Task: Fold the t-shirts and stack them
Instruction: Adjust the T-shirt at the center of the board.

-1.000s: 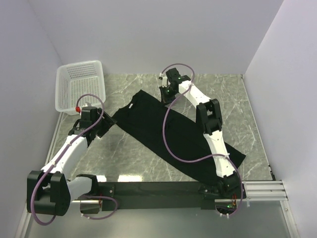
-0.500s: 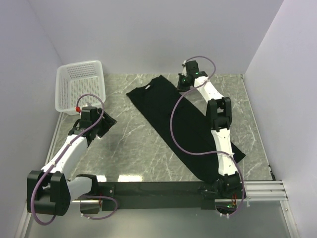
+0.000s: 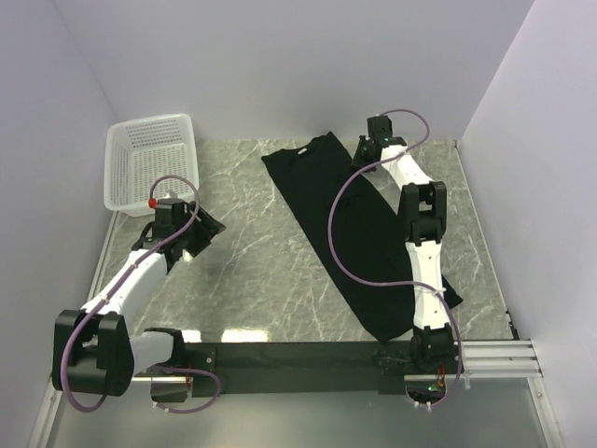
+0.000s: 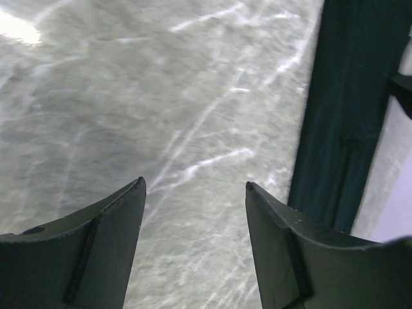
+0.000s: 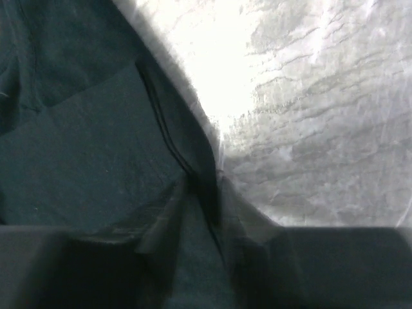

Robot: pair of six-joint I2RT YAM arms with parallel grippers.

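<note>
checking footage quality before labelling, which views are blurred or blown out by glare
Right wrist: heavily blurred, white glare washing out the table beside the t-shirt. Left wrist: left gripper crisp, small glare patch top left. Top external: sharp, evenly lit.

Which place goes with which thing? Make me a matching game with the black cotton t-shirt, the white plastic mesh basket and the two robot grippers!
Things
1. black cotton t-shirt
2. white plastic mesh basket
3. left gripper
4. right gripper

Places
A. far left corner of the grey marble table
B. open, above bare marble
C. at the shirt's far edge
D. spread slantwise from far middle to near right

Pairs: 1-D, 2-A, 3-B, 4-C
</note>
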